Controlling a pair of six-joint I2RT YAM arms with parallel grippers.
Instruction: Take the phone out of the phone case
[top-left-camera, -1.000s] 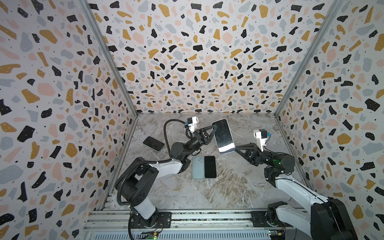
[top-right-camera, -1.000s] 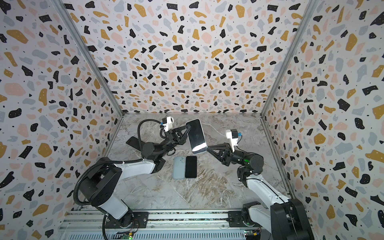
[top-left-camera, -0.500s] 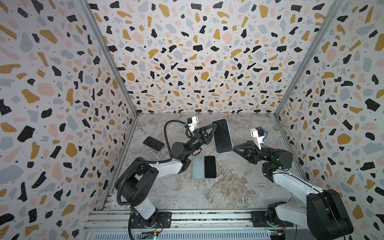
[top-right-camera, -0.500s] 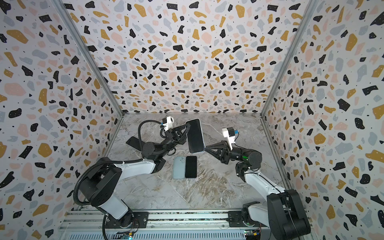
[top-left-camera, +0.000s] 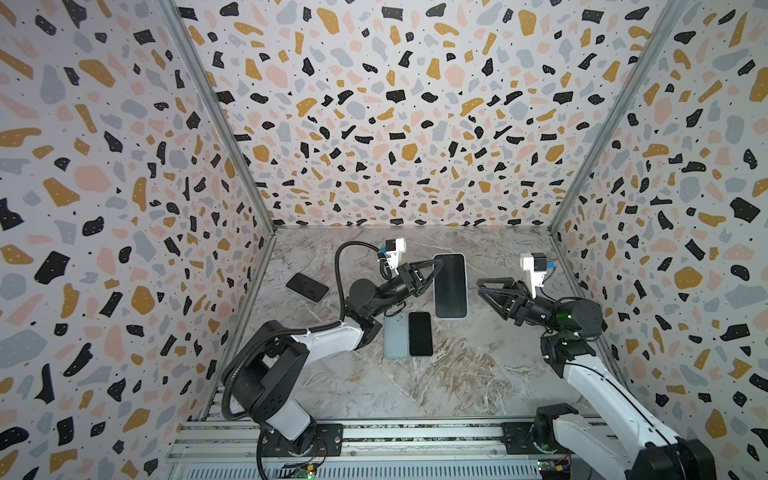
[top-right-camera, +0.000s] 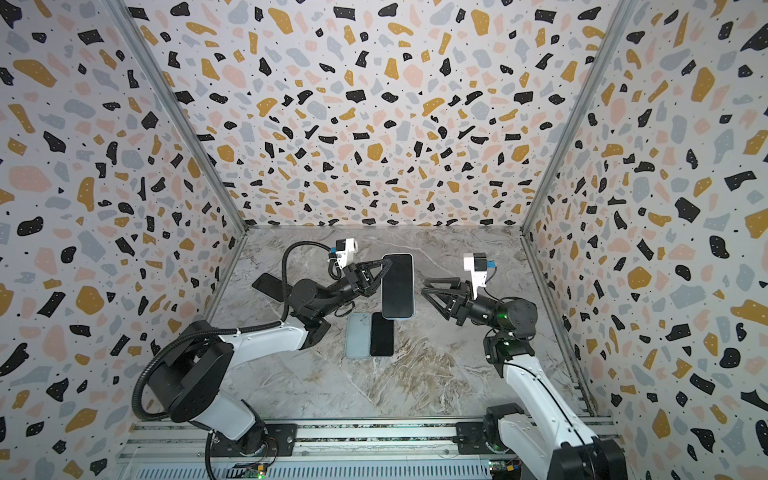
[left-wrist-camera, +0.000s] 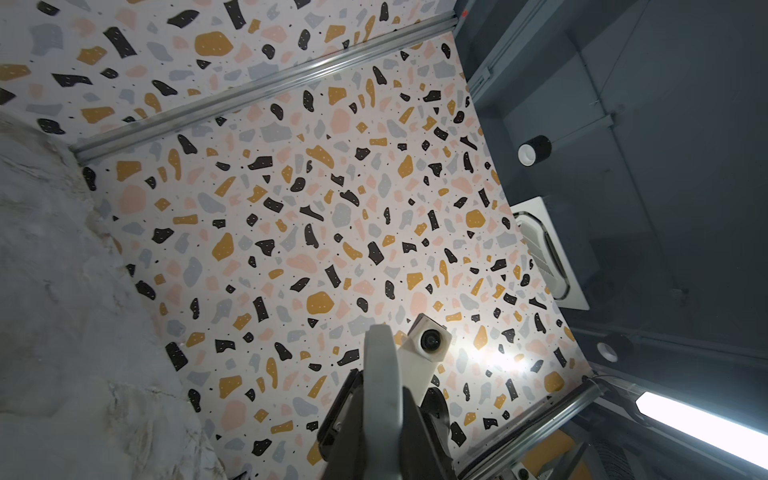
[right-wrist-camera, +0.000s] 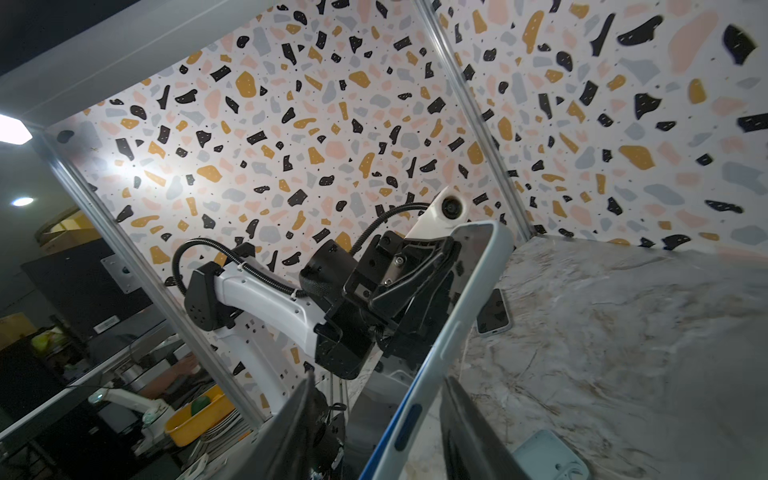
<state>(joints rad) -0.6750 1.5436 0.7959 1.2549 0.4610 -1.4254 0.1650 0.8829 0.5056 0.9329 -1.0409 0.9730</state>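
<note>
The phone (top-left-camera: 450, 286) (top-right-camera: 397, 286), dark screen up in a pale blue phone case (right-wrist-camera: 465, 316), hangs above the table in both top views. My left gripper (top-left-camera: 435, 264) (top-right-camera: 385, 266) is shut on the case's left edge near the far end; in the left wrist view the pale case edge (left-wrist-camera: 382, 386) is pinched between the jaws. My right gripper (top-left-camera: 480, 286) (top-right-camera: 424, 289) stands open just right of the phone. In the right wrist view the case edge runs between its spread fingers (right-wrist-camera: 465, 432), touching neither.
On the marble table (top-left-camera: 457, 386), below the held phone, an empty pale blue case (top-left-camera: 395, 336) (right-wrist-camera: 552, 457) and a black phone (top-left-camera: 420, 333) lie side by side. Another dark phone (top-left-camera: 307, 286) lies by the left wall. Patterned walls close three sides.
My right gripper, shut on the phone's right edge a second ago, has opened and drawn back to the right. The phone has swung straighter in the left gripper.
</note>
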